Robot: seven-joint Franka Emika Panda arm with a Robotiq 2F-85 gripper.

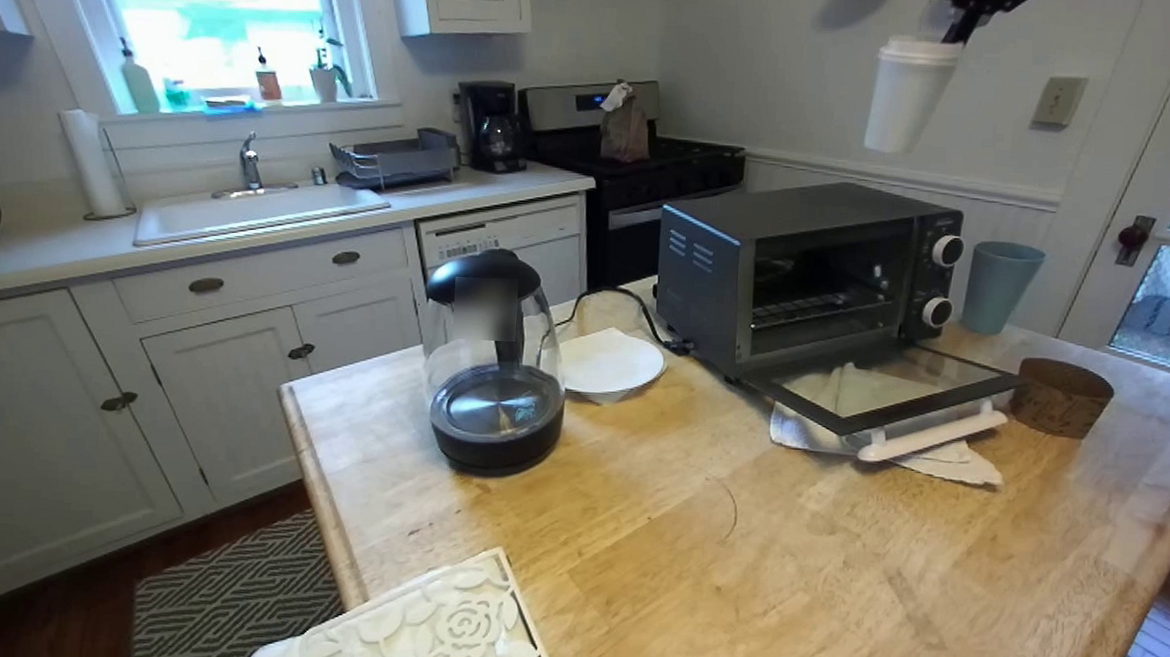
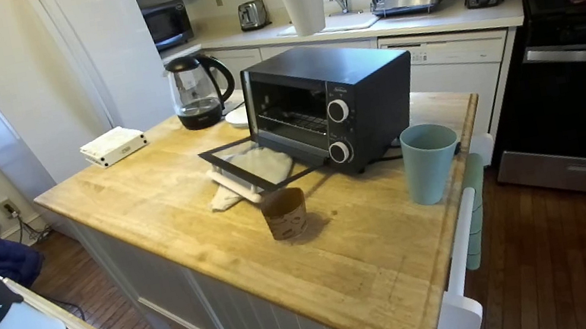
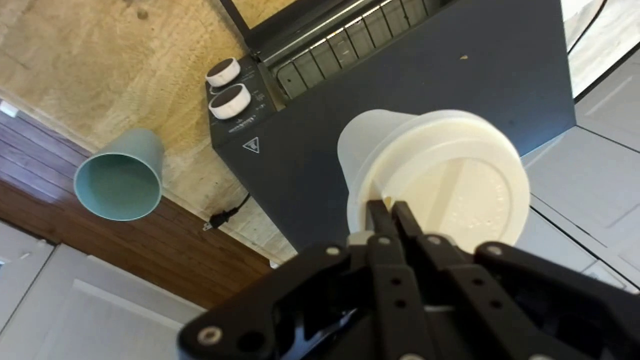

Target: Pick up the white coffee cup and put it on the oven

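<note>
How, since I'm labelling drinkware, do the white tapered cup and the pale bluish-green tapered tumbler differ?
The white cup is lidded; the bluish-green tumbler is open-topped. The cup hangs from the black gripper; the tumbler stands on the wooden table. Both taper downward, without visible handles.

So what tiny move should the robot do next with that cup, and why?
Probably lower the white cup toward the top of the oven: the gripper holds it near its lidded rim, and in both exterior views it hangs above the oven, not touching yet.
</note>
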